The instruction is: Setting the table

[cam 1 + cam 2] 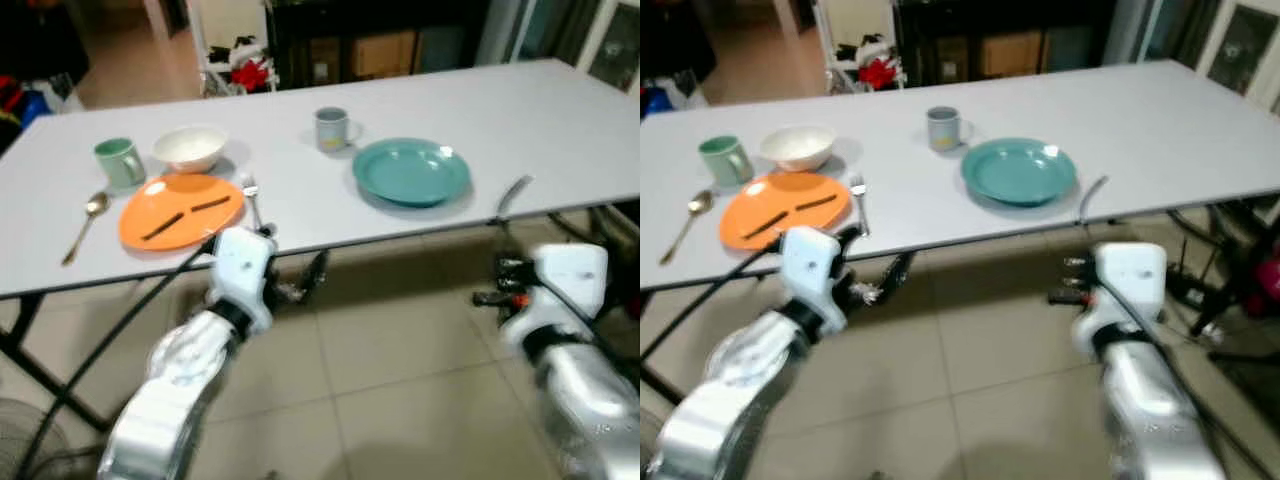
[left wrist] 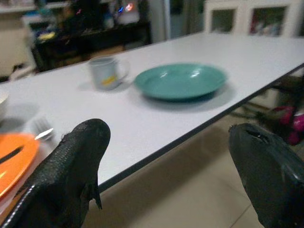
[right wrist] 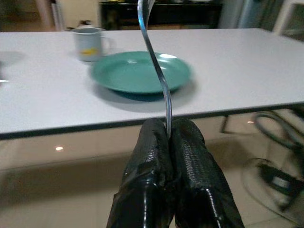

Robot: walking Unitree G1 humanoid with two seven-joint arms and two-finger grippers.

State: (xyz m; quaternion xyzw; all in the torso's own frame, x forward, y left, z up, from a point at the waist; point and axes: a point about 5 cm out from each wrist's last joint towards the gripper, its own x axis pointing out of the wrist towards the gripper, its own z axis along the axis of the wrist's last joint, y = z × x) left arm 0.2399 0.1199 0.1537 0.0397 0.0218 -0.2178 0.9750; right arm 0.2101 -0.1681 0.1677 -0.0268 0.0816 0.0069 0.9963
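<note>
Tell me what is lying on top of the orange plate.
Two dark sticks, probably chopsticks, lie on the orange plate, one behind the other. The left gripper's wrist covers the plate's near right edge, so anything there is hidden.

Soft, dim indoor light from above — the pale worktop (image 1: 560, 120) shows faint shadows under the dishes. Head views are slightly blurred; the floor (image 3: 57, 156) carries small glints, and the background is dark.

utensil (image 3: 156, 71) head cut off by frame top | orange plate (image 2: 12, 161) cropped at edge
</note>
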